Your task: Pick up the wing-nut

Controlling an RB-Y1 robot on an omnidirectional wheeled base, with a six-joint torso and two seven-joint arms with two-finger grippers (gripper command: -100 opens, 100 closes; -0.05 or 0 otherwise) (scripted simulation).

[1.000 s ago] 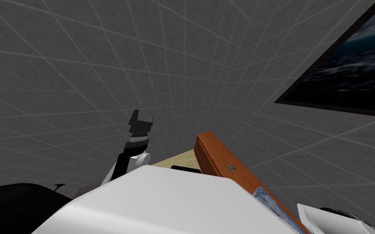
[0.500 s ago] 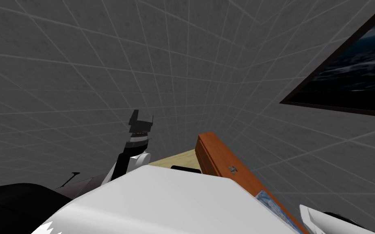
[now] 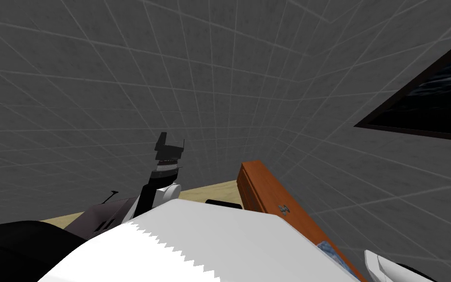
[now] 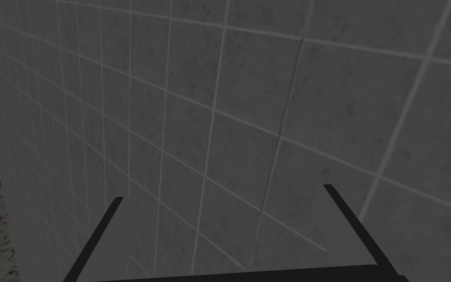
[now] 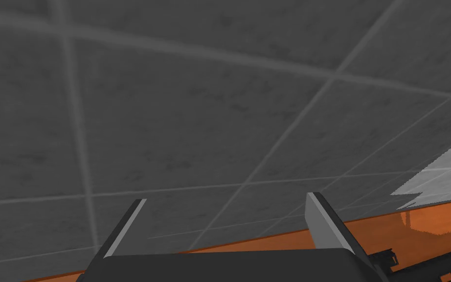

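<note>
Head view: tiny grey wing-nut on orange board (probably light, rigid; pinch its wings). Left end effector, right end effector: released.

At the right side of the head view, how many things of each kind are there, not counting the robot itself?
Wing-nut: 1
Orange-brown wooden shelf: 1
Dark framed picture: 1
Blue flat thing, kind unclear: 1
Total: 4
</note>
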